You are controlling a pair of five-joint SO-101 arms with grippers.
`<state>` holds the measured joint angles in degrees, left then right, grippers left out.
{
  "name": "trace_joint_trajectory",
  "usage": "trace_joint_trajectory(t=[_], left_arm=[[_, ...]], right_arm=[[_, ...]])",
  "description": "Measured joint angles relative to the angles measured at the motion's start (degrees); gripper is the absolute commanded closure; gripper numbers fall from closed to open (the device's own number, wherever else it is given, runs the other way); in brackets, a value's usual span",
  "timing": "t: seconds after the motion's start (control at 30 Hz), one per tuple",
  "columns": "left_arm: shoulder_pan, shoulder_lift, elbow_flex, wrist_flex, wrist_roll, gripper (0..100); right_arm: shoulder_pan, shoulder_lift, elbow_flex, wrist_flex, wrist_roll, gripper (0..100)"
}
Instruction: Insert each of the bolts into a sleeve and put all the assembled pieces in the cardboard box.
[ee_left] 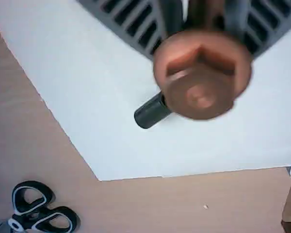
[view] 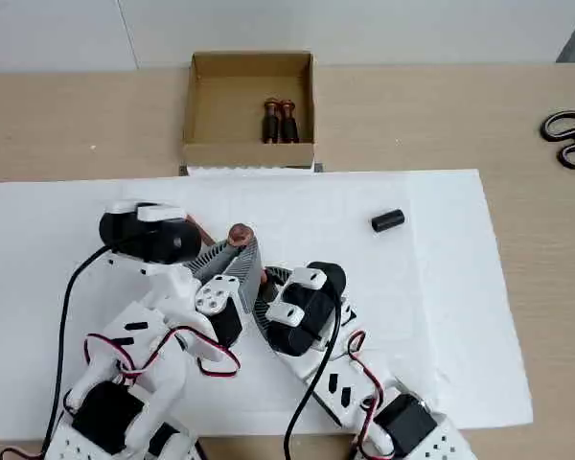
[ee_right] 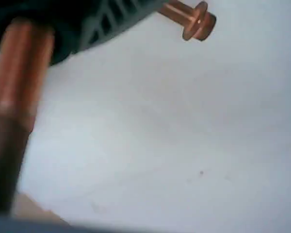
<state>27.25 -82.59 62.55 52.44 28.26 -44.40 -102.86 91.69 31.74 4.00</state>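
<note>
L gripper (view: 236,245) was closed on a copper bolt (view: 240,234), held off the white sheet (view: 441,335) near the sheet's middle. In the L wrist view its hex flange head (ee_left: 201,80) faced the camera, w/ the grey slotted fingers (ee_left: 131,19) on either side of the shank.

R gripper (view: 263,284) sat just beside the L one, tips close together. It gripped a black sleeve, & the first bolt's copper shank ran close past the R wrist camera toward it. That view also caught the head (ee_right: 199,22) of another bolt, lying loose on the sheet beyond the other arm's grey finger.

One black sleeve (view: 388,220) lay on its side on the sheet, well apart from both grippers, toward the scissors side; it also showed behind the bolt head in the L wrist view (ee_left: 150,112).

Cardboard box (view: 196,105) stood on the wooden table (view: 77,125), touching the sheet's far edge. Two assembled pieces (view: 279,121) lay side by side inside, near one wall. Black-handled scissors (view: 570,139) lay on the bare table off the sheet.
</note>
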Motion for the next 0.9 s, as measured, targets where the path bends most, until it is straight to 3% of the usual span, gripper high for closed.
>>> trace_joint_trajectory(t=[0.9], left_arm=[[6.24,-0.79,5.71,6.95,-2.2,100]], right_arm=[[-0.09,0.26,-1.76,1.05,1.93,99.7]])
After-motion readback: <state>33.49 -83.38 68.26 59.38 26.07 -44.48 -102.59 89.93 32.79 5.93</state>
